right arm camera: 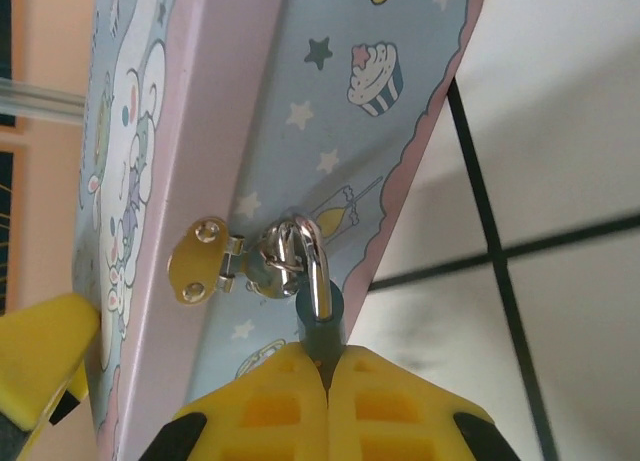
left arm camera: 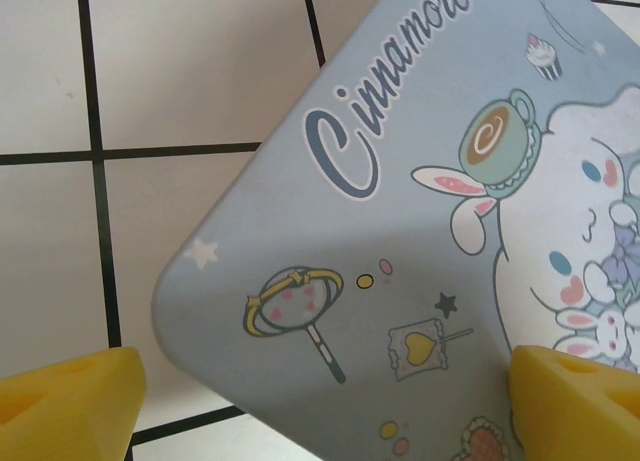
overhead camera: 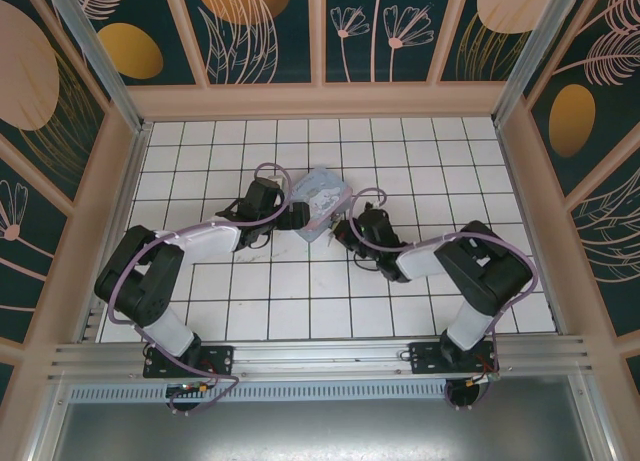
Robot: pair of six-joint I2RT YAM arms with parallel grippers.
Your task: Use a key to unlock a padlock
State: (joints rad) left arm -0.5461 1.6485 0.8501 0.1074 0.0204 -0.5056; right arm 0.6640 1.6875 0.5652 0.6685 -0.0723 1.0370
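The right gripper point(right arm camera: 326, 369), pinching the padlock point(right arm camera: 324, 319) at the hasp point(right arm camera: 205, 263) of the tin box point(right arm camera: 300, 101), should draw it off while the left gripper point(left arm camera: 322, 406), jaws spread, braces the box.

The right gripper point(right arm camera: 326, 366) sits at the near edge, its two yellow ribbed fingertips pressed together on the body of a small dark bluish padlock point(right arm camera: 325, 323). Beyond them, the padlock's thin silver shackle point(right arm camera: 310, 261) loops through the ring of a small gold metal hasp point(right arm camera: 205, 263). The hasp is fixed to a tilted pastel blue-and-pink cartoon tin box point(right arm camera: 330, 101), printed with stars, a cupcake and a white long-eared character. A white tiled floor with dark grout lines point(right arm camera: 560, 161) lies to the right. At the near left, a separate yellow wedge point(right arm camera: 40, 356) sits just beside the box's face.
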